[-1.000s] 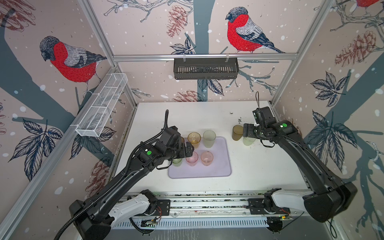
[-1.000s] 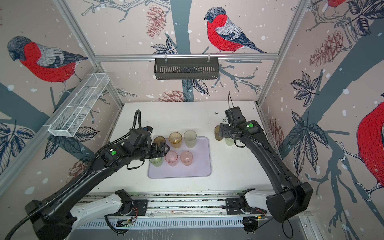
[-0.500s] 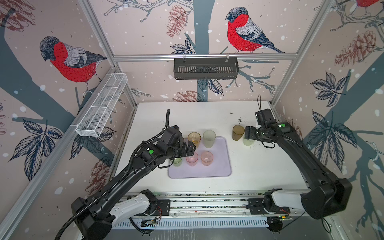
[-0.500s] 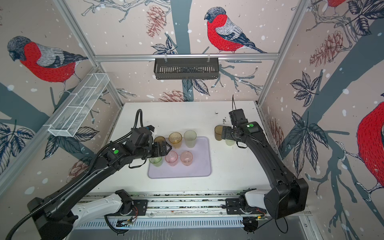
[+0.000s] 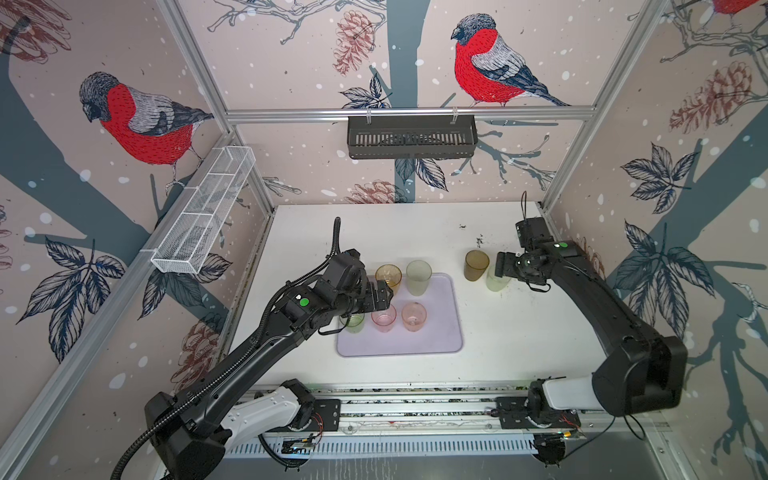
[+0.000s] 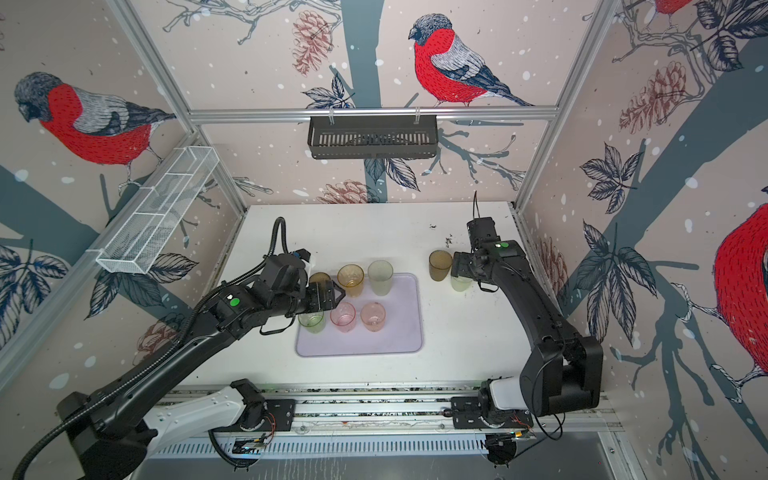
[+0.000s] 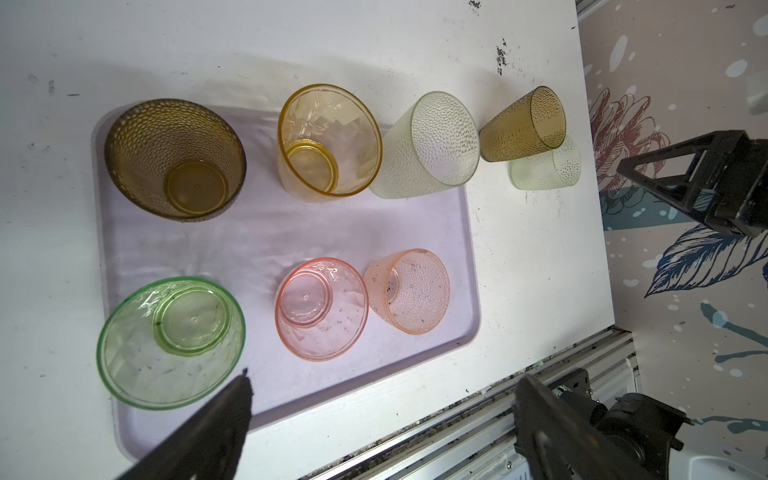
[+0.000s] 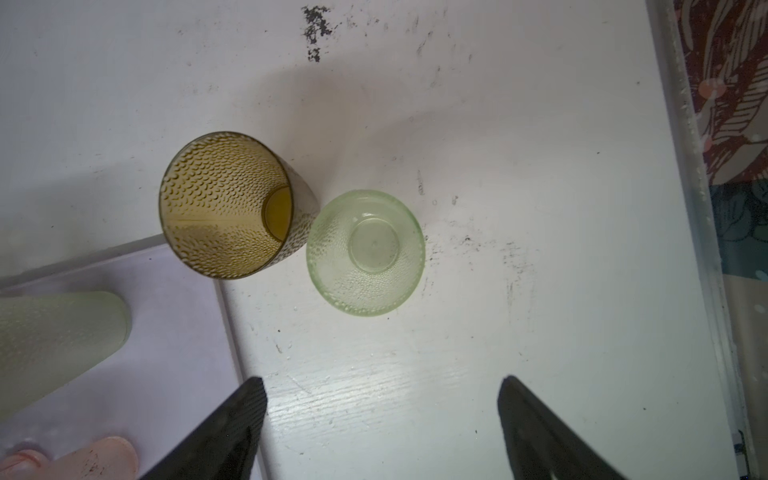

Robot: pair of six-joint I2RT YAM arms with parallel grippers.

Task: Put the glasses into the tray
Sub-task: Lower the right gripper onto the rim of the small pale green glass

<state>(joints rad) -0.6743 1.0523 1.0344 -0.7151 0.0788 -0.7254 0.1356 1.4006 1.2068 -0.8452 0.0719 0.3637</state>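
**While six glasses stand in the tray, two stand outside it**

As my right pincer (image 8: 382,379) hangs with its jaws wide apart and nothing between them, the short pale green glass (image 8: 365,251) stands ahead of my fingertips (image 8: 247,401), not between them. In both top views this pincer sits right of centre, partly hiding that glass. The tall brown glass (image 5: 476,265) stands just left of the short one; I cannot tell whether they touch.

My left pincer (image 7: 385,374), its jaws also spread wide and gripping nothing, hovers over the left part of the tray (image 5: 436,332), near the middle of the frame.

The tray holds six glasses, all upright. In the upper row stand the wide brown glass (image 6: 320,277), partly behind my left pincer, the amber glass (image 5: 388,279) and the tall pale green glass (image 5: 418,277). In the lower row stand the bright green glass (image 5: 355,324), the smooth pink glass (image 5: 383,319) and the dotted pink glass (image 5: 413,316).

The tray's lower strip and its right side are bare. The two outside glasses stand just off its upper right corner. The white table (image 5: 519,332) lies open between the tray's right rim and my right arm.
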